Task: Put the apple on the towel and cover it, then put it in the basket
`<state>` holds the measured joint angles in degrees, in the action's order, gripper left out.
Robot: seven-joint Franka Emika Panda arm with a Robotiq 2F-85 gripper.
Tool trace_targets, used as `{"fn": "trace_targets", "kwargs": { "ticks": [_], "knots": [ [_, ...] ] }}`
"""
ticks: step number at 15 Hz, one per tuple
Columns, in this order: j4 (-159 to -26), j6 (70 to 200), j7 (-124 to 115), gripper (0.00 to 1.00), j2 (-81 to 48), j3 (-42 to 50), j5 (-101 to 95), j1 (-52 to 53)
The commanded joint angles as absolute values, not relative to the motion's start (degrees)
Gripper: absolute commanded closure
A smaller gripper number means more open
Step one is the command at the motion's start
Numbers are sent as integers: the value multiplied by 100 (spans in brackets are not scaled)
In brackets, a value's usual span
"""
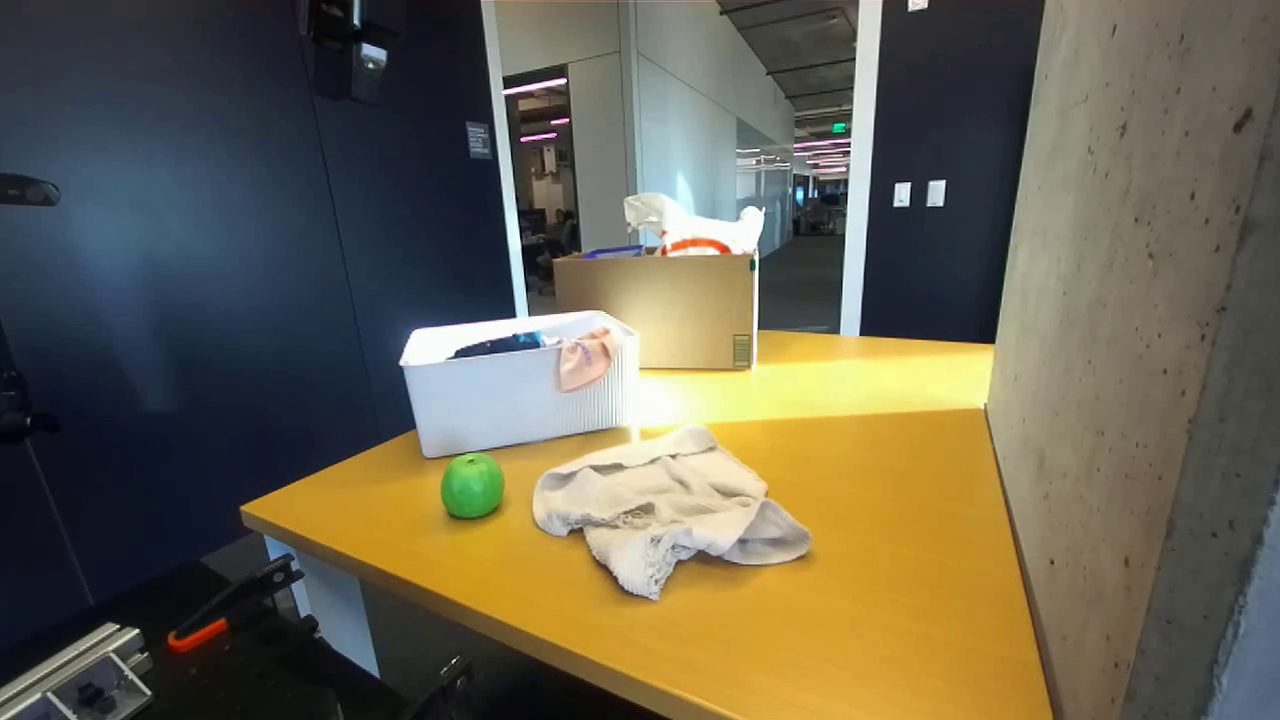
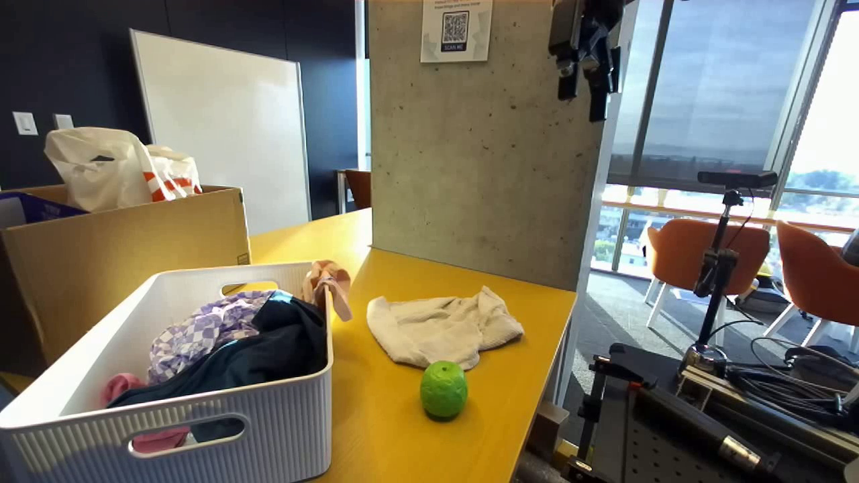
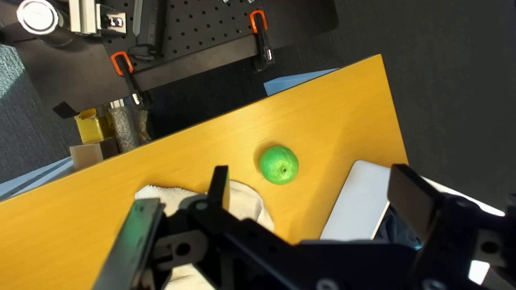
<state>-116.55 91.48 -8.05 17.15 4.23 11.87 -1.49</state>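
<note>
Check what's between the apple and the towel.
Only a bare strip of yellow tabletop separates the apple from the towel; it shows in an exterior view and the wrist view.

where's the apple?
In an exterior view, the apple sits on the yellow table, left of the towel and in front of the white basket, touching neither.

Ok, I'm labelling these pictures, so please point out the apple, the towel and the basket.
Apple (image 3: pixel 279 165), in the wrist view: middle of its green skin.
Towel (image 2: pixel 437 329), in an exterior view: middle of its rumpled cloth.
Basket (image 1: pixel 505 405), in an exterior view: its white outer side wall.
</note>
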Motion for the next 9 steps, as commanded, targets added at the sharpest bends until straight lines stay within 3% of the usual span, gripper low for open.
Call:
{"fn": "trace_targets", "kwargs": {
  "ticks": [1, 9],
  "knots": [
    [-10483, 9084, -727, 0, 280, 473, 1129, -290],
    [-8433, 8944, -1544, 0, -2725, 270, 455, 15]
  ]
}}
